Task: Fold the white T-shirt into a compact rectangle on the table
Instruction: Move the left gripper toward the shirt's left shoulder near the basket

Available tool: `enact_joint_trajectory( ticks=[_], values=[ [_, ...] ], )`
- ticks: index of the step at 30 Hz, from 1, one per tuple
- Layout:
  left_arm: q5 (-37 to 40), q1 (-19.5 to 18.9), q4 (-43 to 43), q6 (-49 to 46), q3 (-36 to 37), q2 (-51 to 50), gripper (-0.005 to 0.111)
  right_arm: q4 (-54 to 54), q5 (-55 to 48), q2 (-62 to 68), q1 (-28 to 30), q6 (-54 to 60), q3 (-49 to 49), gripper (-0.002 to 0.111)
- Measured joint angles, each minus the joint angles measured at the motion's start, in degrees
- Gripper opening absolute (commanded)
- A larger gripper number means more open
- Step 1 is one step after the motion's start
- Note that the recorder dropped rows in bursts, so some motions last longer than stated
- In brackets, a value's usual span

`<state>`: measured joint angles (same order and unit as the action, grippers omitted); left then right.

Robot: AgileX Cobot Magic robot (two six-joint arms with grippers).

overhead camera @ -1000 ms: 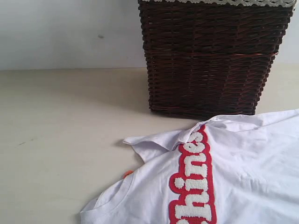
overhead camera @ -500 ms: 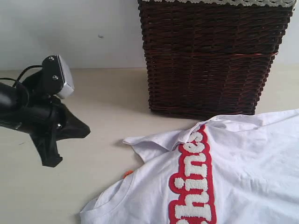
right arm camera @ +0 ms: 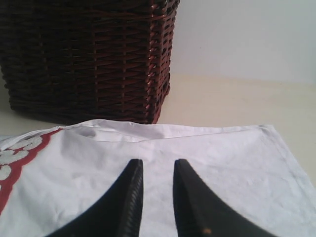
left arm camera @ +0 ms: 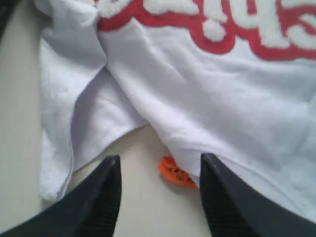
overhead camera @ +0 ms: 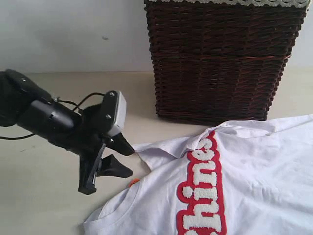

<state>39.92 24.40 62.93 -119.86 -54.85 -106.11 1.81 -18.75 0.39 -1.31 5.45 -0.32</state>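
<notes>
The pale beige worktop (overhead camera: pixel 39 205) runs under both sets of jaws and out past them to a plain white wall. Beyond the right jaws stands a dark brown wicker basket (overhead camera: pixel 220 63), upright, with a lace trim along its top edge. The white T-shirt (overhead camera: pixel 264 176) lies spread on the worktop in front of that basket. Its side edge lies just ahead of the right jaws, and its body is under them. The black left arm (overhead camera: pixel 44 117) reaches in low over the worktop, tilted down towards the shirt's neck side. Its jaws stand about half open and hold nothing. A rumpled sleeve (left arm camera: pixel 84 113) lies just ahead of them. The right jaws are only narrowly parted over the cloth and grip nothing that I can see. Fuzzy white lettering (overhead camera: pixel 203 196) edged in red crosses the chest, further ahead of the left jaws. A small orange tag (left arm camera: pixel 177 173) pokes out from under the shirt edge, just ahead of the left jaws' gap.
</notes>
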Motion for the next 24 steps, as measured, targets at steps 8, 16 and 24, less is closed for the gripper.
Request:
enact_joint_trajectory(
  ticks=[8,16,24],
  values=[
    [-1.5,1.2,-3.1,-0.2,-9.4,-6.6,0.048,0.0,0.0,0.0,0.0,0.0,0.0,0.023],
    [-1.4,1.9,1.2,-0.2,-15.4,-10.7,0.048,0.0,0.0,0.0,0.0,0.0,0.0,0.023],
    [-1.0,2.3,-0.1,-0.2,-17.8,-16.0,0.048,0.0,0.0,0.0,0.0,0.0,0.0,0.023]
  ],
)
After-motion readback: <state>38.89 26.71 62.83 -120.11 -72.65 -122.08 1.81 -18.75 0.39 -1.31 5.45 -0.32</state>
